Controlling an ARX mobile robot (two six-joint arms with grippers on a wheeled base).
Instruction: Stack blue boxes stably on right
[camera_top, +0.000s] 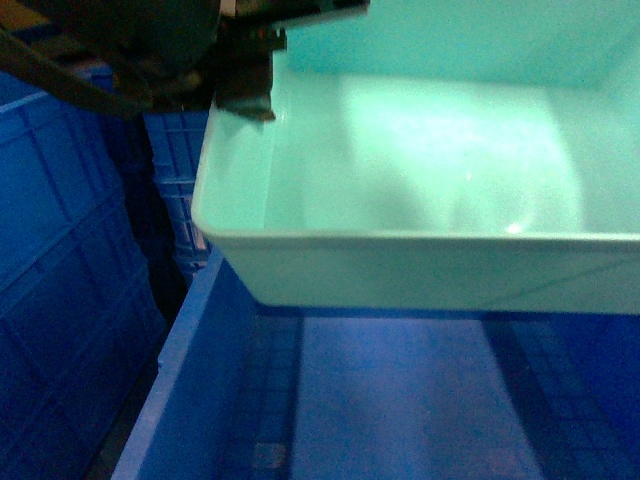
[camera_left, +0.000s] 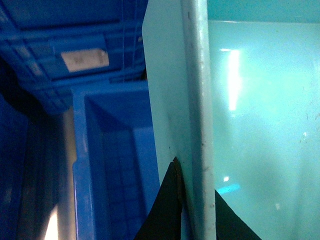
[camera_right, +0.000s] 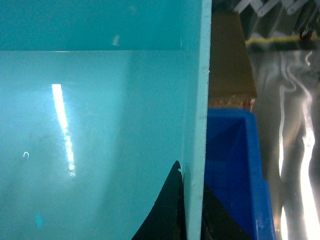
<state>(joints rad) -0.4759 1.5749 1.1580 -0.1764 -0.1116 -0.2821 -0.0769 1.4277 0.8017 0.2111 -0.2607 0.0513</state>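
Above a royal-blue crate (camera_top: 200, 400), both end effectors (camera_left: 192, 210) (camera_right: 192, 210) clamp the turquoise tub's (camera_top: 420, 150) opposite rims.

Strong blue-green cast in all views. Glare washes out the floor of the turquoise tub (camera_top: 430, 150), with bright streaks in both wrist views. The head view is soft and slightly blurred; the left crates (camera_top: 60, 280) lie in deep shadow.

The turquoise tub (camera_top: 420, 190) runs off the head view's top and right edges, so the tops of its far and right walls go unseen, and it hides the far part of the royal-blue crate (camera_top: 200, 400) beneath. The right tool (camera_right: 192, 210) never enters that view — each wrist view cuts its tool at the bottom edge. The label (camera_left: 85, 59) on the stacked crates (camera_left: 60, 45) is too blurred to read.
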